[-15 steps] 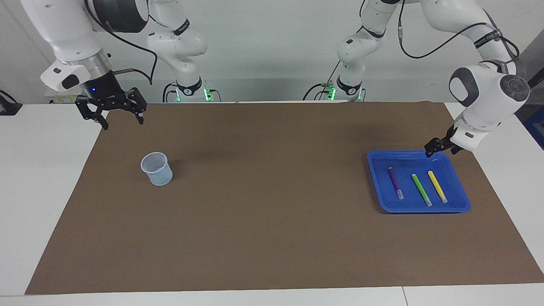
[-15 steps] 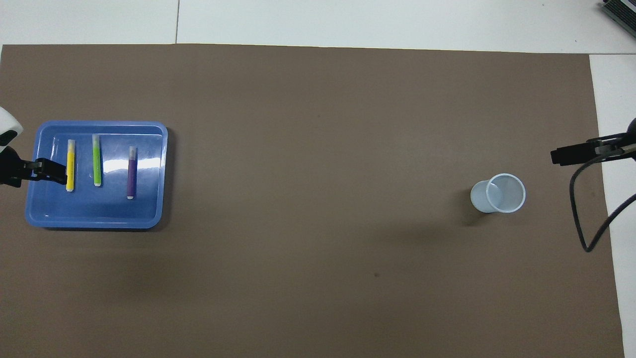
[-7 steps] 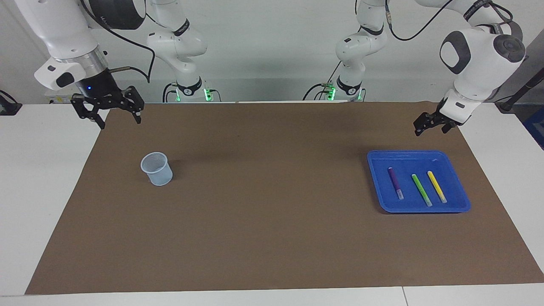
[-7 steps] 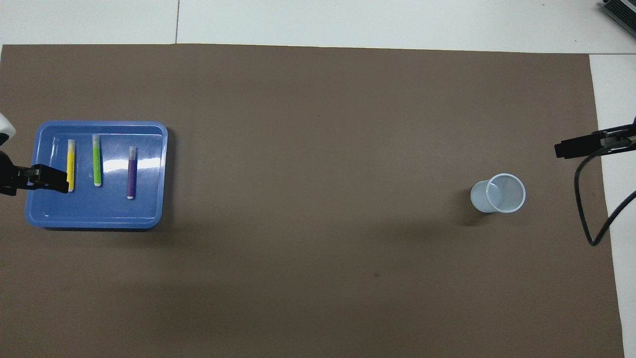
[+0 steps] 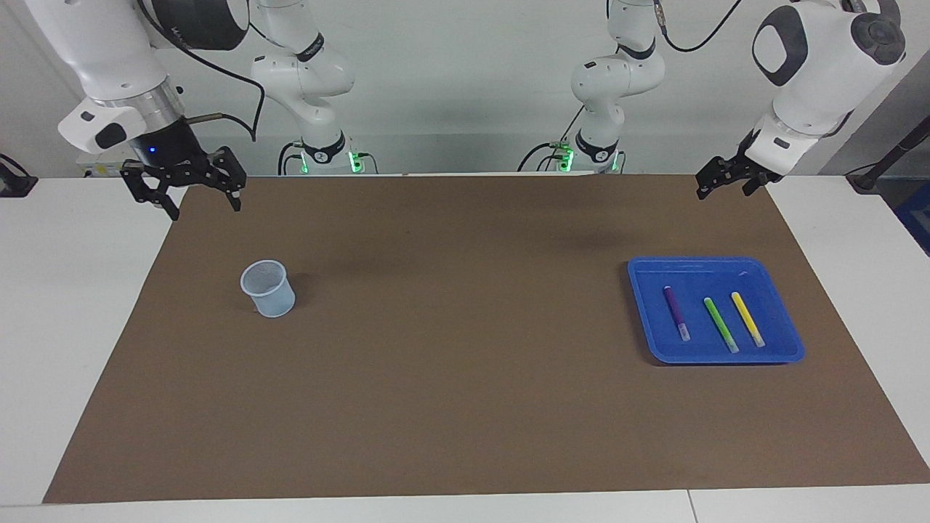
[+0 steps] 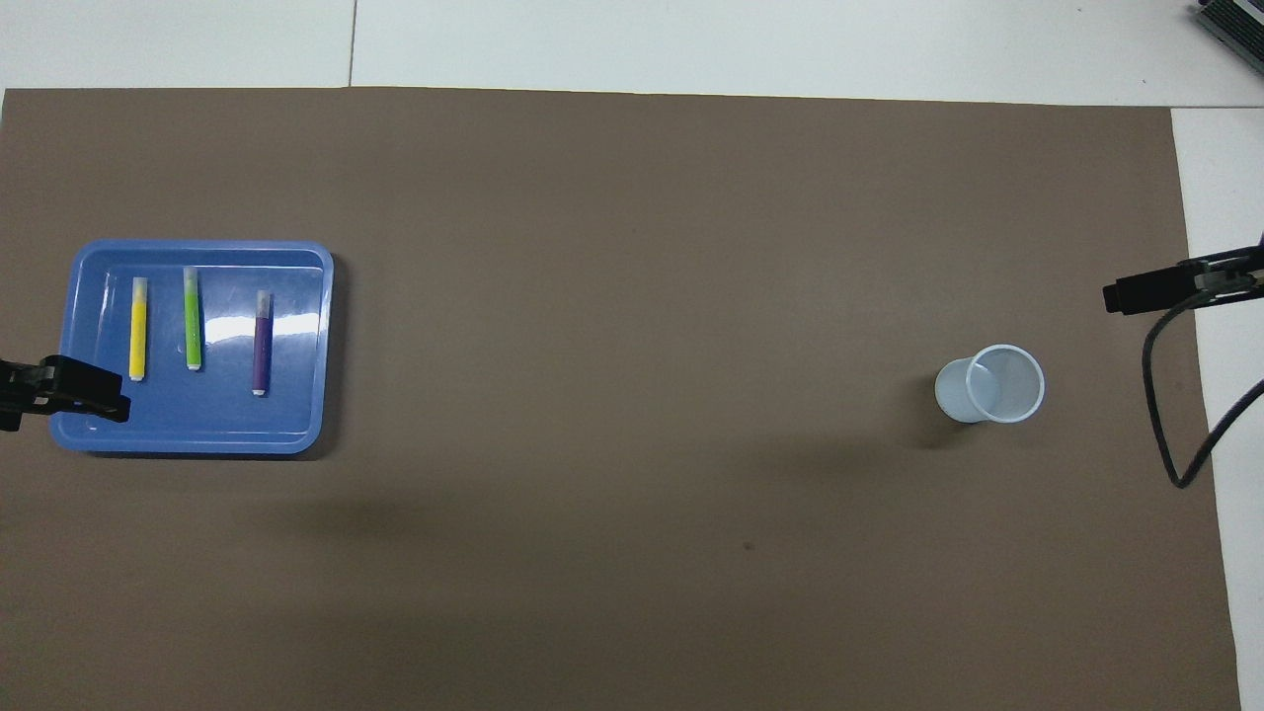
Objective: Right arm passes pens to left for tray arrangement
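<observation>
The blue tray [image 5: 699,274] [image 6: 296,346] lies on the brown mat toward the left arm's end. Three pens rest in it side by side: purple [image 5: 676,312] [image 6: 262,342], green [image 5: 721,325] [image 6: 193,318] and yellow [image 5: 747,319] [image 6: 138,328]. My left gripper [image 5: 723,190] [image 6: 114,397] hangs open and empty, raised well above the tray's corner and touching nothing. My right gripper [image 5: 205,209] [image 6: 1111,296] waits open and empty, in the air over the mat's edge at the right arm's end.
A translucent bluish cup [image 5: 269,288] [image 6: 992,383] stands upright on the mat [image 5: 465,378] toward the right arm's end, nearer to the robots than the spot under the right gripper. A black cable [image 6: 1170,425] loops from the right arm. White table borders the mat.
The left gripper has lifted away from the tray's rim and drawn back toward the robots, empty. The right gripper shifted slightly at first, then held still.
</observation>
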